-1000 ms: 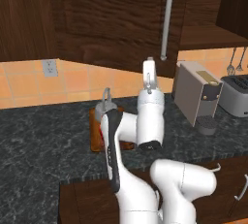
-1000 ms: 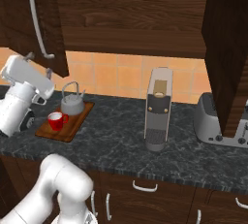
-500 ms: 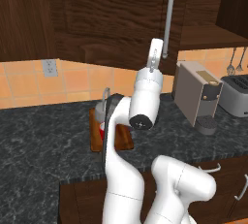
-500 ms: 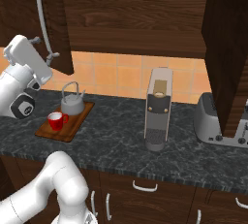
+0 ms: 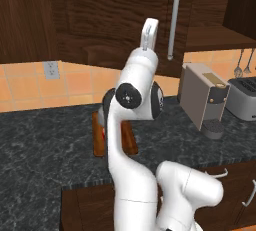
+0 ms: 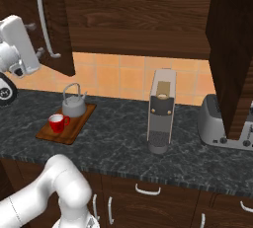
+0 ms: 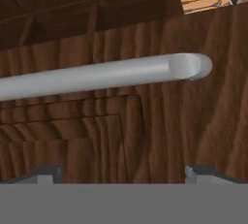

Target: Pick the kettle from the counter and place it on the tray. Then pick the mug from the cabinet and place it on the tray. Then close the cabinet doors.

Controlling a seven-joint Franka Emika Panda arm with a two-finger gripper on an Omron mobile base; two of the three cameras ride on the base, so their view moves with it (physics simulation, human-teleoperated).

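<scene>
The grey kettle (image 6: 74,104) and the red mug (image 6: 58,122) both stand on the wooden tray (image 6: 74,128), on the dark counter (image 6: 118,138). In the left base view my arm covers most of the tray (image 5: 99,142). My gripper (image 6: 35,38) is raised in front of the left cabinet door (image 6: 57,24), close to its silver bar handle (image 6: 43,19). In the hand view that handle (image 7: 97,75) runs across the door panel just beyond the gripper (image 7: 123,173), whose tips stand wide open with nothing between them. The right cabinet door (image 6: 232,49) hangs open.
A tall coffee machine (image 6: 162,111) and a grey toaster (image 6: 217,123) stand on the counter to the right of the tray. Utensils (image 5: 242,62) hang on the tiled wall. Lower drawers (image 6: 148,190) run under the counter edge.
The hand has risen from near the bottom of the left door up to its handle, and the elbow has swung upward with it. Kettle, mug and tray have stayed put.
</scene>
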